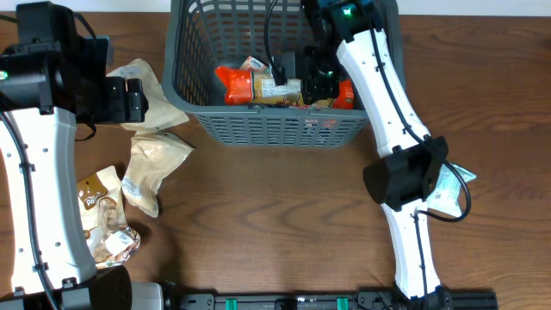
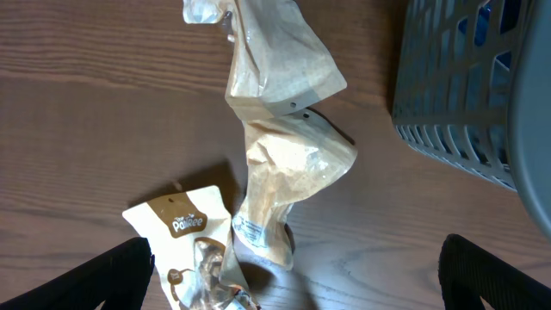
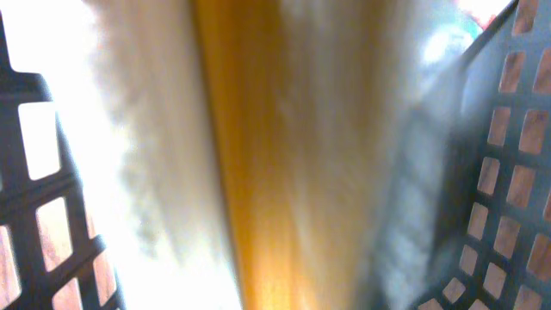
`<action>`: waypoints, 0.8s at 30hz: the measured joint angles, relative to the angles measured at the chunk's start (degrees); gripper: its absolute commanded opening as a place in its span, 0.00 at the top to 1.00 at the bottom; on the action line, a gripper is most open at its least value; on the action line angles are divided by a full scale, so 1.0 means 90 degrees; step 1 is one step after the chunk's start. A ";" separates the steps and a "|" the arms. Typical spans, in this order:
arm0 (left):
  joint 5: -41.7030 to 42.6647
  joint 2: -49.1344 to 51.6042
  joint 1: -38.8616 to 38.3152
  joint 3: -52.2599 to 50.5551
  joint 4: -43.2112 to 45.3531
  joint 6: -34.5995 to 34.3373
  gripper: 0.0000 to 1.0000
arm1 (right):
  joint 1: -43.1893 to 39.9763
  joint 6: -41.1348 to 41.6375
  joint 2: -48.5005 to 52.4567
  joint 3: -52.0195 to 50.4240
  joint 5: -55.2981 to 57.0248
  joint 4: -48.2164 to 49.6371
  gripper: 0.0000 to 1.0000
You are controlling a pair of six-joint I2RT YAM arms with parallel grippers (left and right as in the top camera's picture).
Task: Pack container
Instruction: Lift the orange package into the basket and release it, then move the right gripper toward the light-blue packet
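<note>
Overhead, the grey basket [image 1: 284, 129] was seen at the far edge of the table [image 1: 284, 215], with a long orange-ended packet [image 1: 245, 84] inside. The right gripper [image 1: 320, 79] was seen down at it; its grip could not be told. The left gripper [image 2: 297, 267] was held spread above tan pouches [image 1: 155, 159] left of the basket.

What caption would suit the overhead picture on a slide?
Right end effector inside the dark grey basket, at a long orange-ended snack pack; beige pouches lie on the table outside.

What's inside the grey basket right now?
A long orange-ended snack packet is in the basket; the right hand is at it, covering whatever lies beneath it.
</note>
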 measured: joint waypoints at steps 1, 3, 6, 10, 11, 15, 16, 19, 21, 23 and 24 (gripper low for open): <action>0.0000 0.0000 0.0000 -0.0002 -0.0002 0.0000 0.05 | -0.0007 0.0051 -0.0010 0.0002 -0.0005 0.0083 0.49; 0.0000 0.0000 0.0000 0.0000 0.0000 0.0000 0.05 | -0.0022 0.0165 -0.0100 0.0007 0.0017 0.0214 0.46; 0.0000 0.0000 0.0000 -0.0002 0.0000 0.0000 0.05 | -0.0039 0.0301 -0.0272 0.0007 0.0058 0.0267 0.44; 0.0000 0.0000 0.0000 0.0000 0.0000 0.0000 0.05 | -0.0126 0.0406 -0.0712 0.0007 0.0107 0.0355 0.48; 0.0000 0.0000 0.0000 0.0000 0.0000 0.0000 0.05 | -0.0175 0.0512 -0.0884 0.0007 0.0114 0.0440 0.48; 0.0000 0.0000 0.0000 0.0000 0.0000 -0.0002 0.05 | -0.0556 0.1355 -0.1717 0.0007 0.0158 0.0988 0.38; 0.0000 0.0000 0.0000 0.0000 0.0000 -0.0002 0.05 | -0.0716 0.1695 -0.1919 0.0010 0.0187 0.1139 0.34; 0.0002 0.0000 0.0000 -0.0002 0.0017 -0.0002 0.05 | -0.1445 0.2873 -0.2533 0.0053 0.0357 0.1358 0.33; 0.0000 0.0000 0.0000 -0.0002 0.0053 -0.0002 0.05 | -0.2144 0.3813 -0.2914 0.0090 0.0459 0.1299 0.35; 0.0000 0.0000 0.0000 0.0000 0.0078 -0.0005 0.06 | -0.2851 0.4711 -0.3181 0.0114 0.0546 0.1039 0.37; 0.0000 0.0000 0.0000 -0.0002 0.0092 -0.0005 0.05 | -0.3196 0.5124 -0.3276 0.0124 0.0573 0.0855 0.39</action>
